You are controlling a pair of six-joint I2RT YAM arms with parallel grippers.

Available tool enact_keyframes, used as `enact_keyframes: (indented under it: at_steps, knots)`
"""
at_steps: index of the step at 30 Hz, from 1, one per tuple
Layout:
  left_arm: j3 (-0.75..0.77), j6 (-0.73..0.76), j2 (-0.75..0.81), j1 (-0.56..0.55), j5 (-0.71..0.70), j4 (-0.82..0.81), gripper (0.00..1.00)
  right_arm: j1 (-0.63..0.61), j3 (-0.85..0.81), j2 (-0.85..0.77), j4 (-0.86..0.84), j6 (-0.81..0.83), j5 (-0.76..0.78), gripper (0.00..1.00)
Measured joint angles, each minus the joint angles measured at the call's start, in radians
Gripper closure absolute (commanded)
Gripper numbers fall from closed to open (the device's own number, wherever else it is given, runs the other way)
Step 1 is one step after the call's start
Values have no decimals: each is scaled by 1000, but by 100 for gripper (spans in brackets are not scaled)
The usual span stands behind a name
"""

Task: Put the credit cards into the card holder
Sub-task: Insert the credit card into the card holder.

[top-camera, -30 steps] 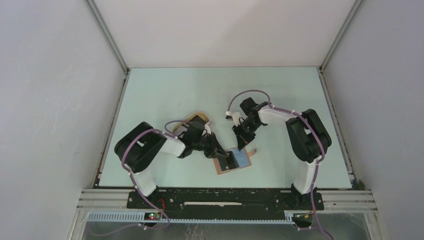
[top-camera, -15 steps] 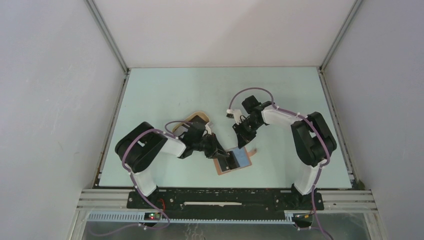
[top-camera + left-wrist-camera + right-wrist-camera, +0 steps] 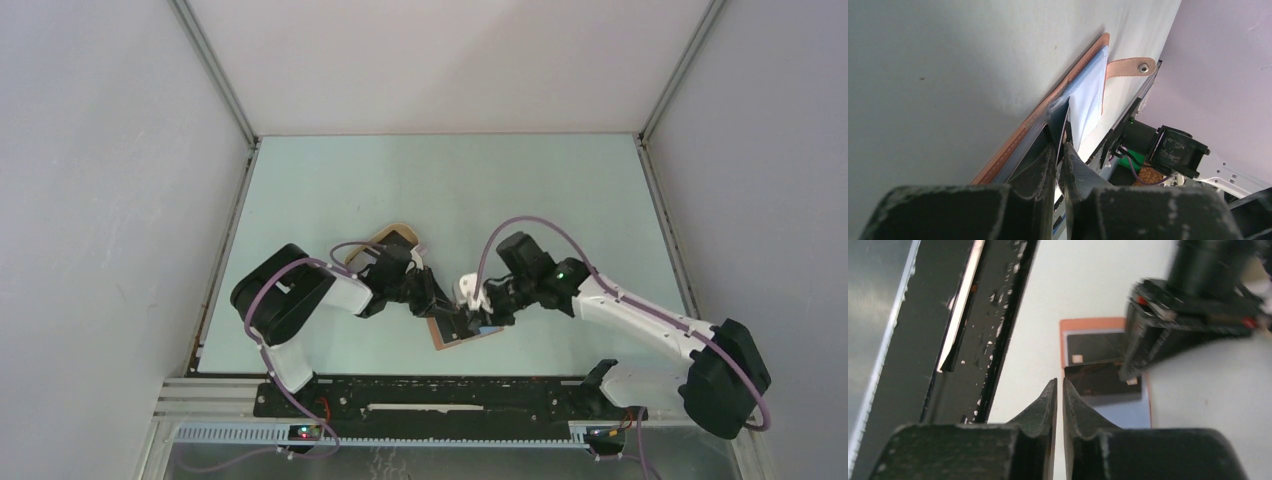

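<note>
The card holder (image 3: 463, 338) lies open near the table's front edge, reddish-brown with light blue pockets (image 3: 1089, 97) and a snap tab (image 3: 1128, 66). My left gripper (image 3: 453, 319) is shut on a black credit card (image 3: 1098, 380), seen edge-on in the left wrist view (image 3: 1066, 122), and holds it at the mouth of a blue pocket. A second black card (image 3: 1094, 346) sits in the holder (image 3: 1087, 324). My right gripper (image 3: 478, 317) is shut and empty, raised above the holder; its fingertips (image 3: 1050, 390) point at the held card.
A tan oval tray (image 3: 385, 243) lies behind my left arm. The black base rail (image 3: 978, 315) runs along the table's front edge, close to the holder. The right arm (image 3: 640, 320) stretches across the near right of the table.
My right arm has swung from behind the card holder round to the near right, and its gripper is now raised above the holder. The left gripper and its card have stayed put.
</note>
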State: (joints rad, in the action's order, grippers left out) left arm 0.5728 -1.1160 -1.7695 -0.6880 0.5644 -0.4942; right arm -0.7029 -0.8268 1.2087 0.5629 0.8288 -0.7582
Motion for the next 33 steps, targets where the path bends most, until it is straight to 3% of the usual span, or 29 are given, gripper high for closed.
enact_keyframes:
  at_steps: [3, 13, 23, 33]
  knots:
    - [0, 1, 0, 0, -1, 0, 85, -100, 49, 11, -29, 130, 24, 99]
    - [0, 3, -2, -1, -2, -1, 84, -325, 54, 219, -243, 205, 333, 100]
    - [0, 6, -2, -1, -2, 0, 83, -341, 53, 293, -318, 183, 487, 100]
    - [0, 6, -2, -1, -2, -1, 78, -344, 53, 305, -321, 180, 532, 100]
